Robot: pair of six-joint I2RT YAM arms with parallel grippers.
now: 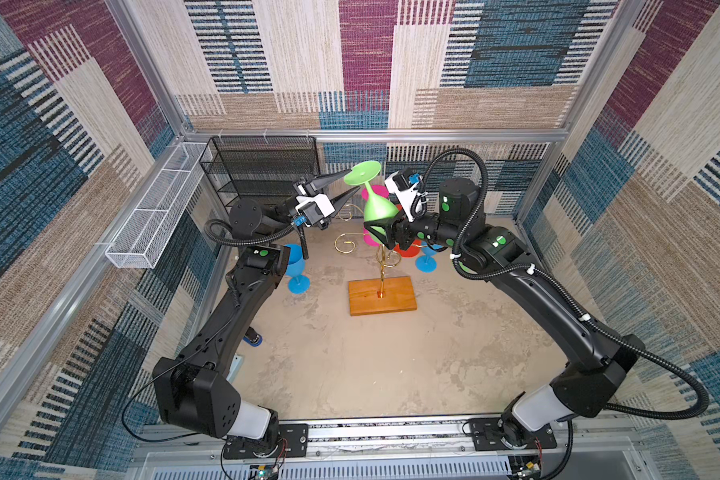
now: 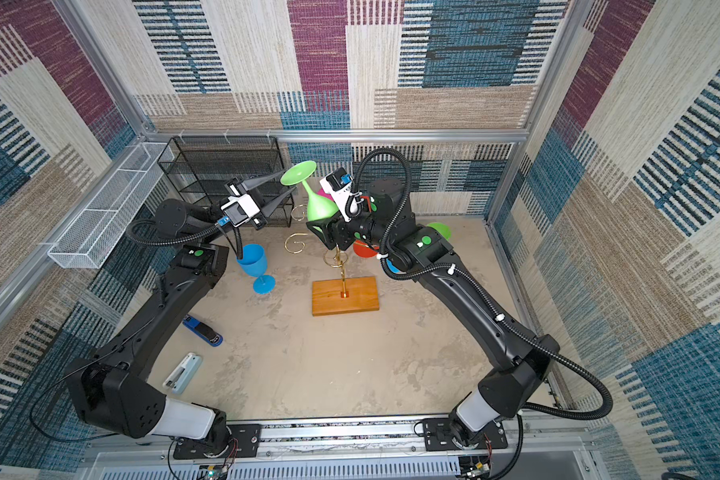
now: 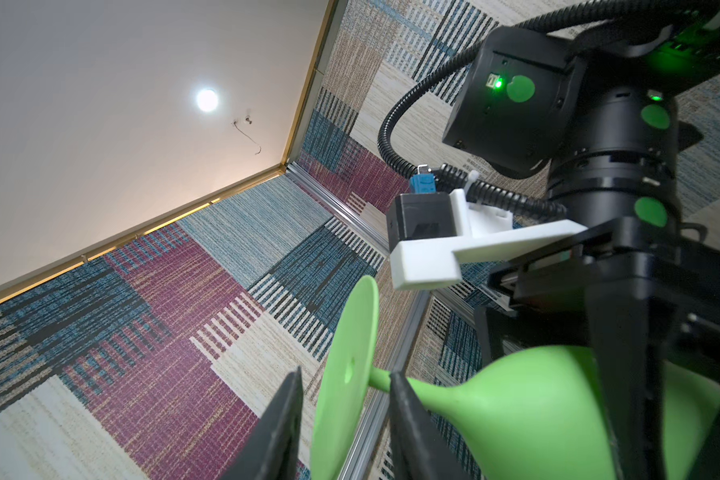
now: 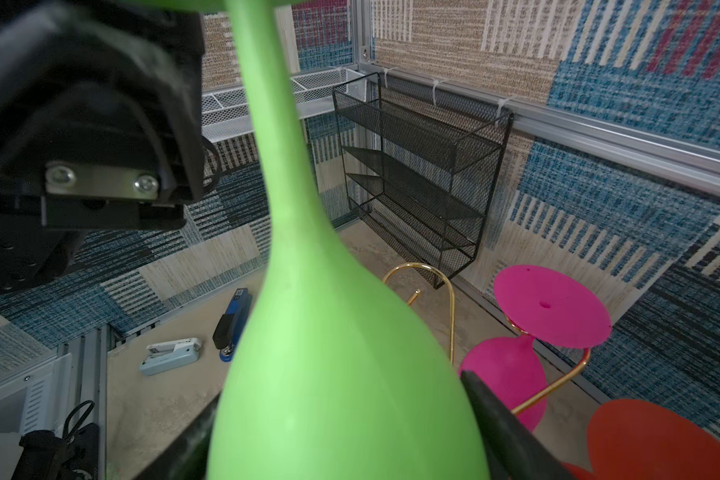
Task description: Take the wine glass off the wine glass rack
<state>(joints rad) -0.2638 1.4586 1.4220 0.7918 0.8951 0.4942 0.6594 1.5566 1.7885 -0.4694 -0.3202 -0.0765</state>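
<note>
Right wrist view gives you the clearest read: the right gripper (image 4: 341, 415) has its jaws pinching the bowl of the green wine glass (image 4: 329, 332), one on each side. In both top views you see the glass held upside down and tilted, foot uppermost, above the curled gold arms of the wine glass rack (image 1: 366, 297), whose wooden base sits on the counter (image 1: 391, 365). Your left gripper (image 3: 346, 372) has its jaws spread, with the foot disc between them. A pink glass (image 4: 512, 374) hangs on the rack; a blue glass (image 1: 296, 257) stands on the counter.
</note>
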